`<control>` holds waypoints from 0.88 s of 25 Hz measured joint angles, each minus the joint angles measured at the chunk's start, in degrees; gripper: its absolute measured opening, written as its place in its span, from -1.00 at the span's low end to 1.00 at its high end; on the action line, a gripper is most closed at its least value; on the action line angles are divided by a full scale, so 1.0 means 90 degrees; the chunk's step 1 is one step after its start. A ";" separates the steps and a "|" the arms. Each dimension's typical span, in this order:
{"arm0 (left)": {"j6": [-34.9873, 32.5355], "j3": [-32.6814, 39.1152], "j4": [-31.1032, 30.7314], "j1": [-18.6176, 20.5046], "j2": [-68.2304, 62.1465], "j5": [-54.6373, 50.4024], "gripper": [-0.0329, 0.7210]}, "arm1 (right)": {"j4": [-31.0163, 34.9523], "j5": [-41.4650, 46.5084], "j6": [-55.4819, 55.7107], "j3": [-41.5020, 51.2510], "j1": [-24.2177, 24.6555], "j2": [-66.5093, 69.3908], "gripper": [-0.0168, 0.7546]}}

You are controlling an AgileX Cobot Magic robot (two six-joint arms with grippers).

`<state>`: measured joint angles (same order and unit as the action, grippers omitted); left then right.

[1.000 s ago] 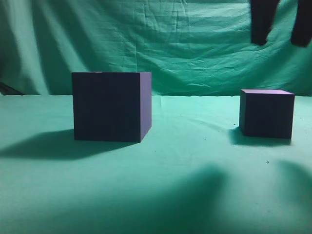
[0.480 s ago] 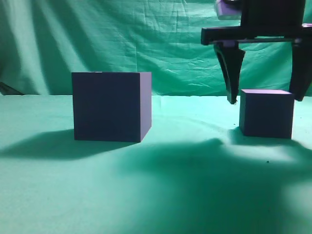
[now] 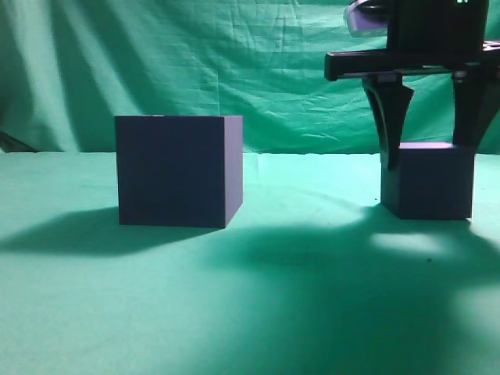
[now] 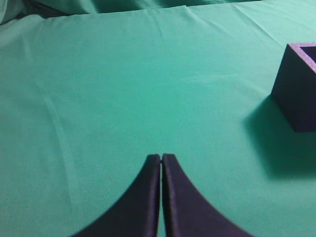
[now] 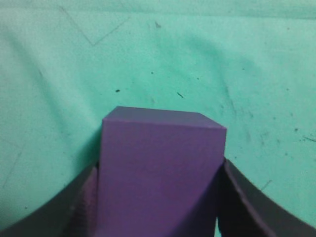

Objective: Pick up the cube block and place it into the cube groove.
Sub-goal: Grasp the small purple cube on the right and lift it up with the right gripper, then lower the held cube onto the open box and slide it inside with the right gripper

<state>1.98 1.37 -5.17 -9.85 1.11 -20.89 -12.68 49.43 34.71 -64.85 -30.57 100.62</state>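
The right gripper (image 3: 429, 156) has its 2 fingers (image 5: 81, 202) pressed against both sides of the cube block (image 3: 429, 180), which sits on the green cloth (image 3: 297, 297). The left gripper (image 4: 161, 160) is clenched empty. The cube groove (image 3: 178, 170) stands well apart, leftward.

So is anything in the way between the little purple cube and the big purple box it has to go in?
No, nothing visible. Only bare green cloth lies between the small cube on the right and the big box on the left. The right gripper has its jaws on either side of the cube.
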 joint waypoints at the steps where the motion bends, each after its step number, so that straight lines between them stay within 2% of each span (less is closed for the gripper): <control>1: 0.0000 0.0000 0.0000 0.0000 0.0000 0.0000 -0.91 | 0.0000 0.0101 0.0000 -0.0059 0.0000 0.0000 0.12; 4: 0.0000 0.0000 0.0000 0.0000 0.0000 0.0000 -0.91 | 0.0080 0.0604 -0.0350 -0.0492 -0.0012 -0.0012 0.12; 6: 0.0000 0.0000 0.0000 0.0000 0.0000 0.0000 -0.91 | 0.0235 0.0989 -0.1085 -0.1026 -0.0110 -0.0089 0.12; 13: 0.0000 0.0000 0.0000 0.0000 0.0000 0.0000 -0.91 | 0.1238 0.1952 -0.4118 -0.3047 -0.1064 -0.0208 0.12; 17: 0.0000 0.0000 0.0000 0.0000 0.0000 0.0000 -0.91 | 0.1271 0.2122 -0.5329 -0.3539 -0.1518 -0.0057 0.12; 22: 0.0000 0.0000 0.0000 0.0000 0.0000 0.0000 -0.91 | 0.1271 0.2187 -0.6762 -0.3577 -0.1899 0.0384 0.12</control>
<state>1.98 1.37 -5.17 -9.85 1.11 -20.89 -1.24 69.11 -26.14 -97.05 -47.66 104.08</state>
